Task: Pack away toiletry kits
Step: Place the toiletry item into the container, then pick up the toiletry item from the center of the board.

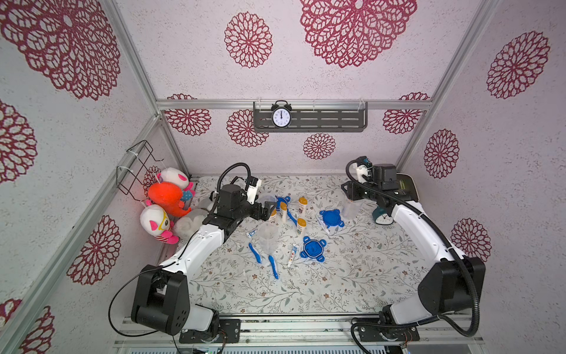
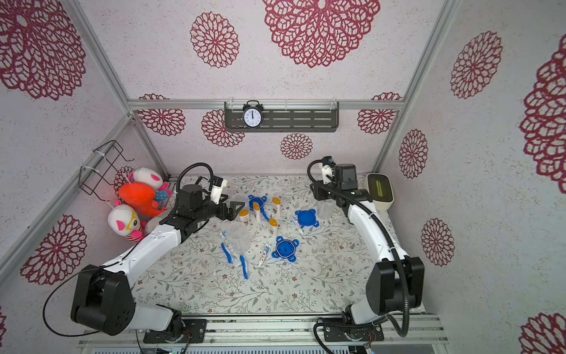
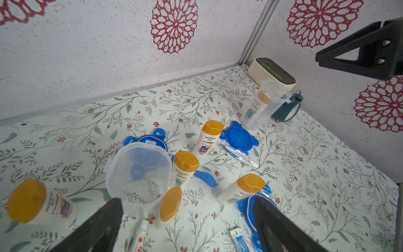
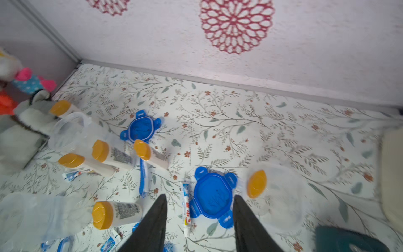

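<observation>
The toiletry kits lie scattered mid-table: white bottles with orange caps (image 1: 302,205), blue toothbrushes (image 1: 255,253), toothpaste tubes (image 1: 292,255) and blue lids (image 1: 313,248). One clear jar (image 1: 351,208) stands at the right with a bottle (image 3: 259,102) inside it. My right gripper (image 1: 349,194) hovers open just above and behind that jar, and over a blue lid (image 4: 213,196) in the right wrist view, holding nothing. My left gripper (image 1: 267,211) is open and empty beside an upright empty jar (image 3: 139,174). Another empty jar (image 1: 268,237) stands upright.
Plush toys (image 1: 168,199) pile at the left wall under a wire basket (image 1: 137,165). A teal alarm clock (image 1: 382,216) and a cream box (image 2: 379,187) sit in the back right corner. A black clock (image 1: 281,115) stands on the wall shelf.
</observation>
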